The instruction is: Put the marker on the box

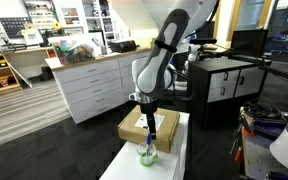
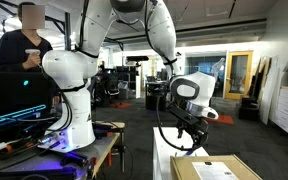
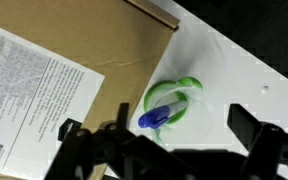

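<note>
The marker (image 3: 156,117), with a blue cap and a lighter barrel, stands tilted inside a translucent green cup (image 3: 174,95) on the white table. The brown cardboard box (image 3: 104,45) with a white label (image 3: 24,90) lies right beside the cup. It also shows in both exterior views (image 1: 134,128) (image 2: 219,168). My gripper (image 3: 159,135) is open, its two fingers spread wide, hovering above the cup and the box edge. It holds nothing. In an exterior view the gripper (image 1: 150,118) hangs over the box near the cup (image 1: 147,155).
The white table (image 1: 124,168) is narrow, with the box at its far end. White cabinets (image 1: 89,85) stand behind, a black-and-white cabinet (image 1: 229,80) to the side. Another robot arm (image 2: 69,80) and a person (image 2: 24,45) are in the background.
</note>
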### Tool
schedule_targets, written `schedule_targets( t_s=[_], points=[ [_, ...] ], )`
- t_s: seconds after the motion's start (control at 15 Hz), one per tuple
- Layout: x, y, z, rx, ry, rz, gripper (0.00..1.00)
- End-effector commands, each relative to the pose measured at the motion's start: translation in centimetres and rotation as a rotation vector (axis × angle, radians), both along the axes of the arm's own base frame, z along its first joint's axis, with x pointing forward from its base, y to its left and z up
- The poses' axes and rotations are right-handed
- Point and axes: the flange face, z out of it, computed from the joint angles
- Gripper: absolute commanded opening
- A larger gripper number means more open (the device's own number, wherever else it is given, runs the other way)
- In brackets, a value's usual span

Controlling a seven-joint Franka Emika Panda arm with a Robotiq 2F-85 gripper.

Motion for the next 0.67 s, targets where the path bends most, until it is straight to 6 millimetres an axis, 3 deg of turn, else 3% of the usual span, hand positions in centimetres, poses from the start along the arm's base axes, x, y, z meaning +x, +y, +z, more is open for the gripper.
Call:
schedule_targets(
  t_s=[0.0,0.6],
  points=[
    [0.4,-0.2,-1.0,0.019,-0.005,0.011,1.0],
    [1.3,0.9,-2.2,0.045,-0.003,0.064,1.0]
  ],
)
